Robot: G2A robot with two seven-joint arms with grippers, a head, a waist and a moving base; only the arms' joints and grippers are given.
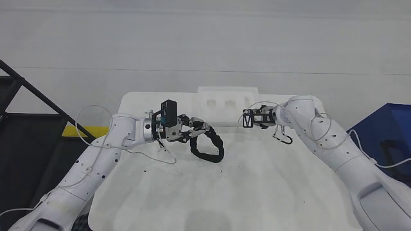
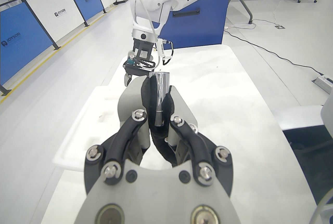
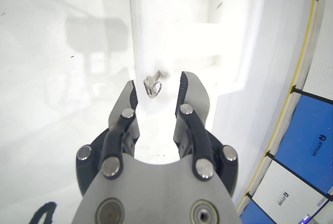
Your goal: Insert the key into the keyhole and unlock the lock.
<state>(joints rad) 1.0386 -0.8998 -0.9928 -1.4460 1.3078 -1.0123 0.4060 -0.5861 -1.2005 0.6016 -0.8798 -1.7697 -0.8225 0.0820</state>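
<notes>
Dead centre in the right wrist view, the key (image 3: 152, 87), likely light and slick, lies on the tray (image 3: 187, 40) between the right gripper's (image 3: 158, 82) spread jaws, its flat bow the best hold, while the left gripper (image 2: 156, 95) clamps the lock (image 2: 159, 84).

Glossy chrome lock cylinder (image 2: 159, 95), matt black cable (image 1: 207, 158), shiny metal key (image 3: 151, 86)

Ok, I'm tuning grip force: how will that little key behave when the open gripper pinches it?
The key is thin bare metal, so probably light, stiff and slippery; it may twist in the right gripper. Its loose ring looks likely to swing or snag. Sitting low on the white surface, it could skid rather than lift.
</notes>
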